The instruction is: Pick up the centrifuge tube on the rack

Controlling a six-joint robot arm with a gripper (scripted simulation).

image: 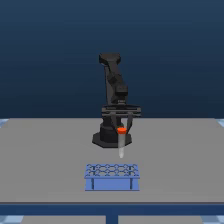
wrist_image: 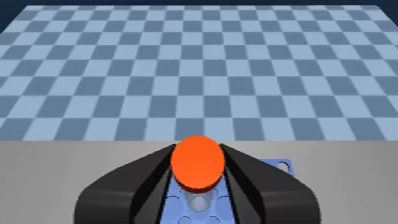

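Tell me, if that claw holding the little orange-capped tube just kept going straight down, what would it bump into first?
Probably the rack. The gripper points downward, its jaws shut on the centrifuge tube, whose tip hangs just above the rack's top grid. So the tube's tip would likely meet the rack first, though depth is hard to judge.

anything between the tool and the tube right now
Nothing visible: the tool is shut on the centrifuge tube just under its orange cap, and the tube hangs clear above the rack, not touching it.
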